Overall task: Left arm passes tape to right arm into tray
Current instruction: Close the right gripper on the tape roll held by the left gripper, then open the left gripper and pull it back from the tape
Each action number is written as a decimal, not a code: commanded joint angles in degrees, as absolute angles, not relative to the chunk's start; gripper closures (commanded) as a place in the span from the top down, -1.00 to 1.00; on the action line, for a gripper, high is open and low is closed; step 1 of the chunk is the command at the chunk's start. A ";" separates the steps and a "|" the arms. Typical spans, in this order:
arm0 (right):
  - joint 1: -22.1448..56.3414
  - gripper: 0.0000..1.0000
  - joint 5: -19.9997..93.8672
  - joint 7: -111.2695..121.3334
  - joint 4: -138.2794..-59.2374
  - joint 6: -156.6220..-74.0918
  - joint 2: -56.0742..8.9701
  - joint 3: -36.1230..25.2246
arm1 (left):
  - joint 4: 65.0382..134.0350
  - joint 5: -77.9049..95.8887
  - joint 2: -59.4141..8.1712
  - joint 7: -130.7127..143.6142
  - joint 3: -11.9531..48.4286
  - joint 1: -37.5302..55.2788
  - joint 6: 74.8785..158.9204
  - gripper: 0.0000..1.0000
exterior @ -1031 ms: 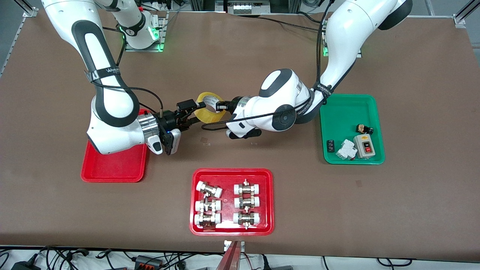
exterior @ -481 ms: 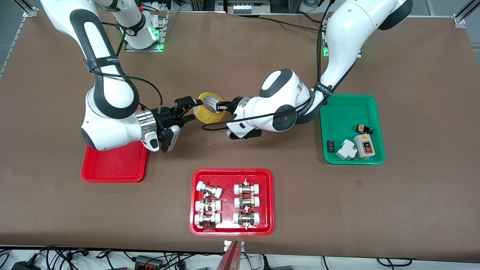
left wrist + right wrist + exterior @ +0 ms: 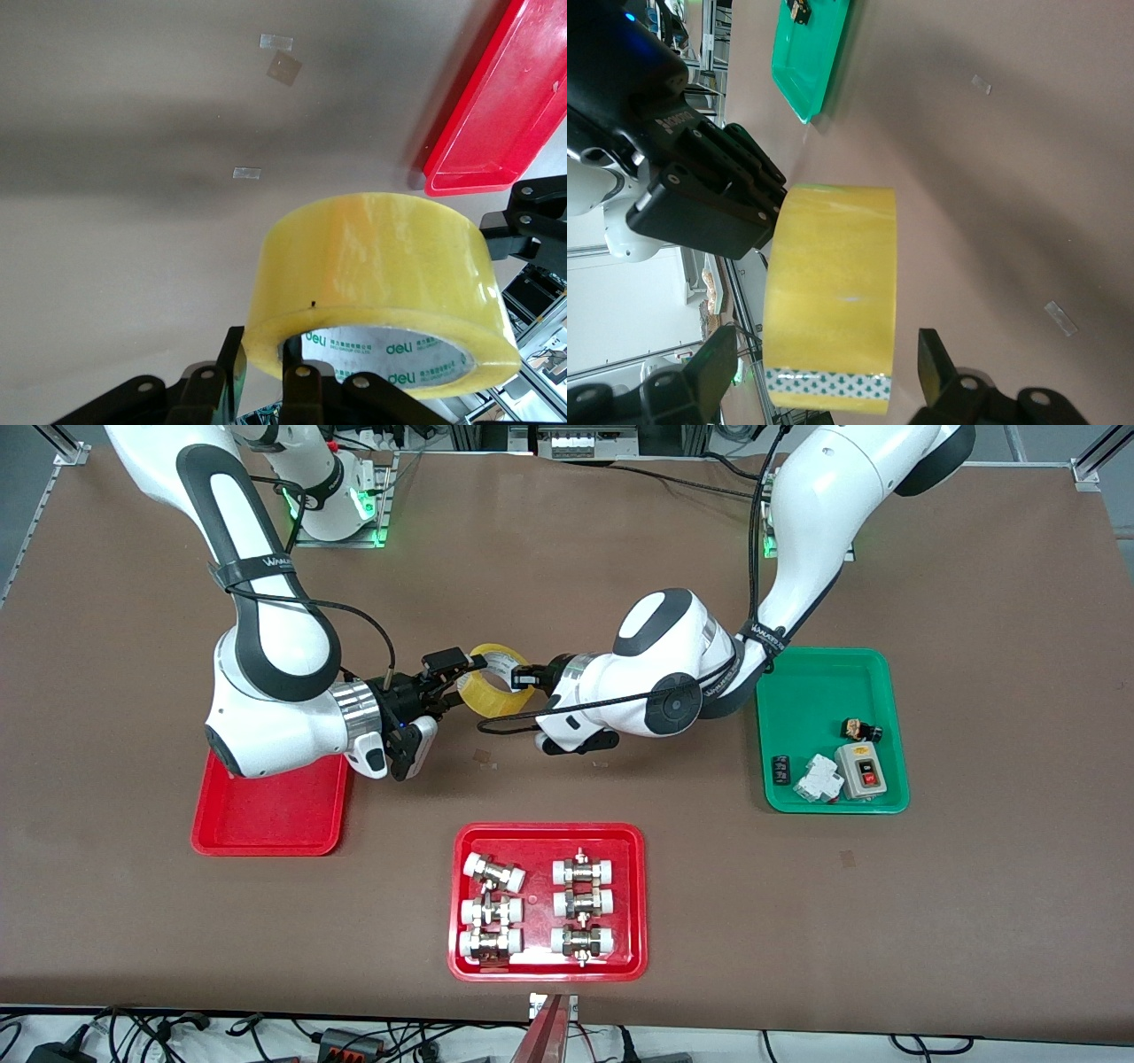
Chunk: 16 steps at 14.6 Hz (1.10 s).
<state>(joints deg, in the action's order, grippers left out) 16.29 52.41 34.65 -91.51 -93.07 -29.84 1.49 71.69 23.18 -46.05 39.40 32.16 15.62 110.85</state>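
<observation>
The tape (image 3: 490, 693), a yellowish roll, hangs in the air over the middle of the table. My left gripper (image 3: 519, 680) is shut on its wall, one finger inside the core and one outside; the left wrist view shows this grip (image 3: 266, 372) on the tape (image 3: 381, 257). My right gripper (image 3: 455, 680) is open, its fingers on either side of the tape, with gaps visible in the right wrist view (image 3: 824, 376). The plain red tray (image 3: 266, 819) lies at the right arm's end, partly under that arm.
A red tray (image 3: 465, 965) with metal fittings sits nearer the front camera. A green tray (image 3: 797, 691) with small electrical parts lies at the left arm's end. Small tape scraps (image 3: 483, 757) lie on the brown table.
My right arm's wrist has shifted slightly and its open gripper is still around the tape. The left arm and the tape have stayed in place.
</observation>
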 commanded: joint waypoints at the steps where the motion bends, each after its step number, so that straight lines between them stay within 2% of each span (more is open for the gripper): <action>1: 16.70 0.64 51.42 33.14 -91.93 -93.43 -29.44 1.32 | 69.79 24.43 -46.58 38.06 32.08 15.73 109.69 -0.99; 3: 16.70 0.46 51.42 32.52 -91.85 -93.43 -29.36 1.32 | 69.79 24.43 -46.58 38.06 32.08 15.73 109.69 -0.99; 6: 16.70 -0.05 51.42 32.52 -91.85 -93.34 -29.36 1.32 | 69.79 24.43 -46.58 37.97 32.08 15.64 109.78 -0.99; 8: 16.70 -0.31 51.42 32.52 -91.85 -93.43 -29.36 1.32 | 69.79 24.43 -46.58 37.97 32.08 15.64 109.86 -0.99; 10: 16.52 -0.35 51.42 32.52 -91.76 -93.43 -29.44 1.32 | 69.79 24.43 -46.58 37.97 32.08 15.64 109.86 -0.99; 11: 16.61 -0.37 51.42 32.52 -91.76 -93.43 -29.44 1.32 | 69.79 24.43 -46.58 37.97 32.08 15.64 109.95 -0.91; 12: 16.61 -0.37 51.42 32.52 -91.76 -93.43 -29.44 1.32 | 69.79 24.43 -46.58 37.79 31.99 15.64 109.95 -0.59; 13: 16.61 -0.37 51.42 32.52 -91.76 -93.43 -29.44 1.32 | 69.79 24.35 -46.50 36.57 31.99 15.64 109.95 0.15; 14: 16.44 -0.37 51.42 32.95 -91.76 -93.43 -29.44 1.32 | 69.87 23.39 -46.32 32.47 31.91 15.47 109.86 0.99; 16: 16.44 -0.41 51.42 33.31 -91.76 -93.51 -29.53 1.32 | 69.79 22.68 -45.88 28.83 31.99 13.29 109.51 1.00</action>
